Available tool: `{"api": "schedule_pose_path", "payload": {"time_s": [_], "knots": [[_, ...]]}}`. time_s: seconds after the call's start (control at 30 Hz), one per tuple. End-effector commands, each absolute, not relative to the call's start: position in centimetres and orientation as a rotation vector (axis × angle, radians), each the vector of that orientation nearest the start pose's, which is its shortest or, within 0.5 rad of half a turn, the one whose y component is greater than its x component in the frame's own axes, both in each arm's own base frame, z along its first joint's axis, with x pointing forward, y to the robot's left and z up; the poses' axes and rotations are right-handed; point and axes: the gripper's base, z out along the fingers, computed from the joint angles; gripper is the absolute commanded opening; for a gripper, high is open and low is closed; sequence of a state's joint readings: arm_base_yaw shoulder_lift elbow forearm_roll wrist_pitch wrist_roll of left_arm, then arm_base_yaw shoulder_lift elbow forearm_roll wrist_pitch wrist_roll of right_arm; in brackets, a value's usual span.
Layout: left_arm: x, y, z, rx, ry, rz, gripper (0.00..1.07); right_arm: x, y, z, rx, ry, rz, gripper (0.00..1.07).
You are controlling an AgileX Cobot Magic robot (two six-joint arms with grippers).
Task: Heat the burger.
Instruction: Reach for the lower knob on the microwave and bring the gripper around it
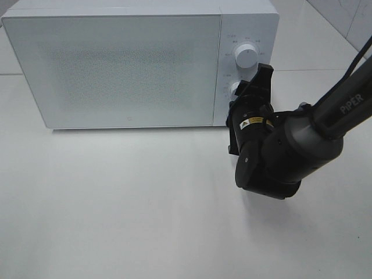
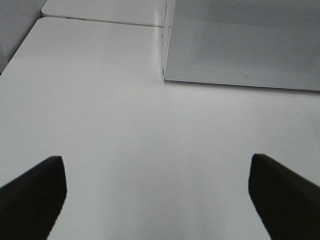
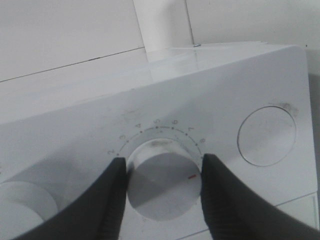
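Jaws of right arm (image 1: 325,125) pinch lower dial (image 3: 164,186) on white microwave (image 1: 116,64).

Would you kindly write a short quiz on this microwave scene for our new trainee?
1. True or false: the microwave door stands open.
2. What does the right hand grip? A) the lower dial B) a plate C) a cup
3. Fill in: the left hand is ___ and holds nothing.
Key: 1 false; 2 A; 3 open.
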State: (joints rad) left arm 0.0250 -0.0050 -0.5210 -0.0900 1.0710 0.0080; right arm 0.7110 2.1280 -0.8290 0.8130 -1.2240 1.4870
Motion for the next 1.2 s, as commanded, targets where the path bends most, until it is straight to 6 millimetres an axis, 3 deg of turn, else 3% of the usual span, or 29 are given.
{"api": "schedule_pose_path", "payload": {"time_s": [0.03,0.43,0.5,0.6,0.77,1.2], "knots": [[-1.1,-0.8,28.1,-0.022,2.012,-0.097,0.91,31.2,19.5,12.9,1.222,1.078,1.345,0.09],[-1.1,-0.8,28.1,-0.022,2.012,-0.097,0.91,31.2,18.7,12.6,1.251,1.050,1.228,0.26],[-1.1,-0.8,28.1,-0.022,2.012,-0.097,0.91,31.2,18.5,12.5,1.269,1.040,1.204,0.36],[-1.1,-0.8,28.1,-0.022,2.012,-0.097,0.91,31.2,18.4,12.5,1.272,1.037,1.201,0.38],[-1.1,-0.8,28.1,-0.022,2.012,-0.097,0.91,31.2,18.4,12.4,1.265,1.055,1.176,0.54],[-1.1,-0.8,28.1,-0.022,2.012,-0.097,0.91,31.0,19.0,12.2,1.243,1.183,1.170,0.62]]}}
